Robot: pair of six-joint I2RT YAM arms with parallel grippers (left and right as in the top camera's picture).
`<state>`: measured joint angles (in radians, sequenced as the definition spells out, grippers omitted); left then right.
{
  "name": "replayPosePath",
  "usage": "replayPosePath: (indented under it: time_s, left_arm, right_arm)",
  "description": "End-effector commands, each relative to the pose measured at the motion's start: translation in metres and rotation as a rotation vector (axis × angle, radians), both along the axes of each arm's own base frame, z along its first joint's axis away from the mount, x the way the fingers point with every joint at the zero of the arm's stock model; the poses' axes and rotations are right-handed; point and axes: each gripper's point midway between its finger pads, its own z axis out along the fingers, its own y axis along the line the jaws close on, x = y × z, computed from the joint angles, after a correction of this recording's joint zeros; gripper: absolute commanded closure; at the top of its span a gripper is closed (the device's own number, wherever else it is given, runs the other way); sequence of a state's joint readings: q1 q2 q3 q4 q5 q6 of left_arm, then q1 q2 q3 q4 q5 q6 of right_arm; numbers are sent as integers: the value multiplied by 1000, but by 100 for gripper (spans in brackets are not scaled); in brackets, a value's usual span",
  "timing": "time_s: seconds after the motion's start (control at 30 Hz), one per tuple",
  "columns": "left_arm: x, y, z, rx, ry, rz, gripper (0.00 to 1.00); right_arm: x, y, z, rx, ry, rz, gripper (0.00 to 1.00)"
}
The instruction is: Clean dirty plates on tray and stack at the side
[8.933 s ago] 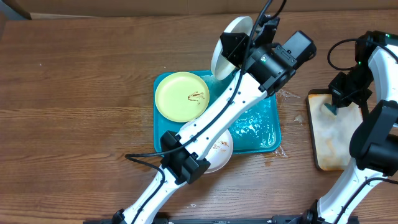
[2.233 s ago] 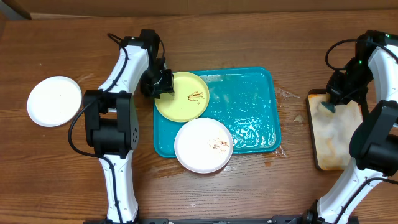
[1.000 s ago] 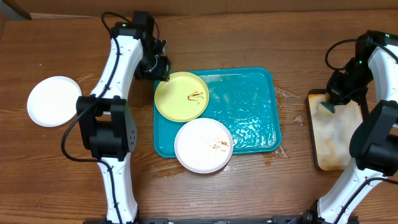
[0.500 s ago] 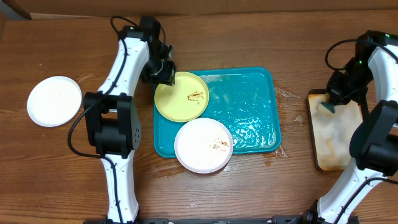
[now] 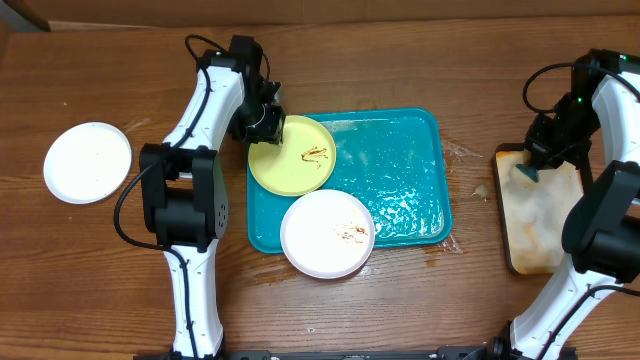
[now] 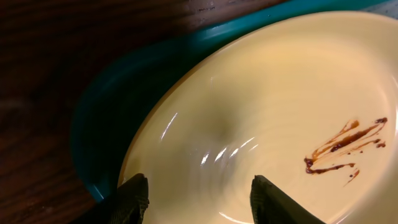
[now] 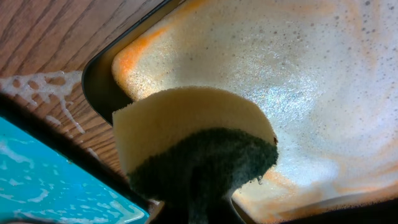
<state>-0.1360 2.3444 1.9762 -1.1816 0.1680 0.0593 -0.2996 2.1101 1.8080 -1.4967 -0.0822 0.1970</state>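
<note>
At the tray's 10 o'clock corner, the left tool stands open and empty, fingers poised over the yellow plate at its rim. Recommended: slip one finger beneath the lip and clamp firmly, as the glossy, shallow dish looks slippery. A brown smear lies toward 3 o'clock. The right tool grips a sponge, soft foam with a dark scourer, above the soapy small tray.
</note>
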Motion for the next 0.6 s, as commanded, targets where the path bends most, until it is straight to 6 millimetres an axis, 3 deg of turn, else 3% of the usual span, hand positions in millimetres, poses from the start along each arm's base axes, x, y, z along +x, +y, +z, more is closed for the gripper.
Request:
replayPosePath:
  time_s: [0.0, 0.13, 0.23, 0.37, 0.57]
  left_arm:
    - [-1, -3, -2, -7, 8, -20, 46]
    - [8, 0, 14, 15, -25, -18, 44]
    - [18, 16, 26, 89, -60, -7, 41]
    - [16, 36, 24, 130, -45, 20, 38]
    - [18, 41, 17, 123, -40, 26, 38]
  right_arm:
    - [1, 2, 14, 6, -43, 3, 96]
    - [1, 2, 14, 7, -42, 3, 96]
    - [1, 2, 14, 7, -41, 3, 96]
    - [1, 2, 14, 6, -42, 4, 96]
    - [1, 2, 14, 7, -42, 4, 96]
